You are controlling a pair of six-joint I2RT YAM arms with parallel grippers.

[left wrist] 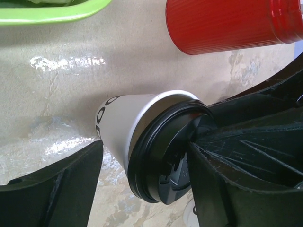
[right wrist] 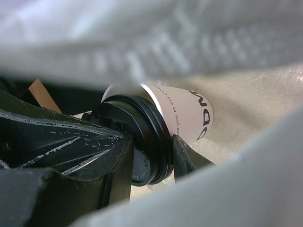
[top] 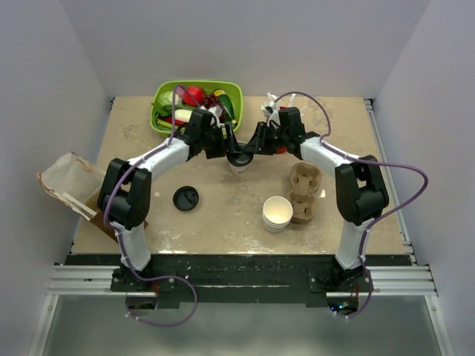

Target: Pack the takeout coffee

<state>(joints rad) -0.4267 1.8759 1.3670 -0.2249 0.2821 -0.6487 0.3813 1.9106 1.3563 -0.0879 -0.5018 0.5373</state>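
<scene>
The takeout coffee (top: 239,159), a white paper cup with a black lid, is at the middle rear of the table, between both grippers. My right gripper (top: 254,146) is shut on the lid's rim; in the right wrist view (right wrist: 151,151) one finger presses the lid top and the other sits under the rim against the cup (right wrist: 187,111). My left gripper (top: 224,147) is open around the cup (left wrist: 120,125). Its right finger (left wrist: 213,189) touches the lid (left wrist: 161,156) and its left finger (left wrist: 61,189) stands clear. The cardboard carrier (top: 304,191) lies to the right, its pockets holding nothing.
A green basket (top: 165,93) of vegetables stands at the back. A red cup (left wrist: 227,23) lies just beyond the coffee. A stack of lidless white cups (top: 277,213) stands beside the carrier. A loose black lid (top: 185,199) lies front left. A brown paper bag (top: 67,185) lies at the left edge.
</scene>
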